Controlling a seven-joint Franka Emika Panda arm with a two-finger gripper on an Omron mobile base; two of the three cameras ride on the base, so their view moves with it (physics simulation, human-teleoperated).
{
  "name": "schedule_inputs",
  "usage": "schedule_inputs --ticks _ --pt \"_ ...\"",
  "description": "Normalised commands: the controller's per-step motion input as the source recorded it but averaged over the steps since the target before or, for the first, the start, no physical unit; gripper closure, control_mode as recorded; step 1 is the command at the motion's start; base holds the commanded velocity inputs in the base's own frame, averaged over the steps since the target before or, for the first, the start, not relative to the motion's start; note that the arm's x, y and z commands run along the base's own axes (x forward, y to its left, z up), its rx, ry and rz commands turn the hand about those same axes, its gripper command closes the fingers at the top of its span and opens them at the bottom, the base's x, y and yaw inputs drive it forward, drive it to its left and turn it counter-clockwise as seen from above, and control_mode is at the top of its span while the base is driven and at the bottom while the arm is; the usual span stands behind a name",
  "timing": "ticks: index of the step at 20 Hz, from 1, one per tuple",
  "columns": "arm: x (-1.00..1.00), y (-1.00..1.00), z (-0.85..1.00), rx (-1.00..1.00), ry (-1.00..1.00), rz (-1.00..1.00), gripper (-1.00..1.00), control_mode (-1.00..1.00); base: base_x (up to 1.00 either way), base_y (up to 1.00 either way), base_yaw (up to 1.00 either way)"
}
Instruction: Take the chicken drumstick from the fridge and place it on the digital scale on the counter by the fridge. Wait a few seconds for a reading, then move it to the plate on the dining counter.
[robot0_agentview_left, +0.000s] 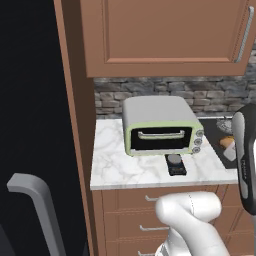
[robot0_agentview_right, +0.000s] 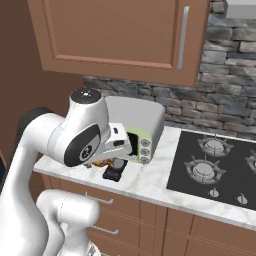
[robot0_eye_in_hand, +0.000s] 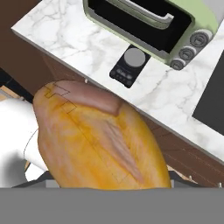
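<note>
The pincer (robot0_agentview_right: 102, 162) hangs low in front of the counter's edge, mostly hidden behind the arm's big round wrist joint in the right base view. Its jaws stand fairly wide and are closed around the chicken drumstick (robot0_eye_in_hand: 98, 140). In the hand view the drumstick sits right against the camera: a large golden-brown lump, with a duller pinkish-brown end pointing toward the counter. In the right base view only a small brown-orange sliver of it peeks out under the wrist, just above the scale.

The digital scale (robot0_eye_in_hand: 129, 66) is a small black device with a round grey weighing pad and a row of buttons. It lies flat on the counter (robot0_agentview_left: 120, 167), its back end right up against the toaster oven's front. The drumstick is held above the counter's front edge, on the near side of the scale and not on it.

Just behind the scale stands a pale green toaster oven (robot0_agentview_left: 161, 126) with a grey top, a dark glass door and three knobs down one side. To the right of it, a black cooktop (robot0_agentview_right: 215, 167) is set into the marble. Brown drawers (robot0_agentview_left: 135, 220) with thin metal handles run beneath the worktop. A stone backsplash and a wooden wall cabinet (robot0_agentview_right: 120, 35) rise behind. The black fridge (robot0_agentview_left: 35, 115) stands at the left, its grey handle near the bottom of the left base view.
</note>
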Motion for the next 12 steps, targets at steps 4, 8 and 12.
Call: schedule_inputs --ticks 4,8,12 --pt "0.00 0.00 0.00 0.00 0.00 0.00 1.00 1.00 -0.44 -0.29 -0.09" --pt "0.00 0.00 0.00 0.00 0.00 0.00 1.00 1.00 -0.71 -0.94 -0.38" --pt "0.00 0.00 0.00 0.00 0.00 0.00 1.00 1.00 -0.21 -0.86 -0.42"
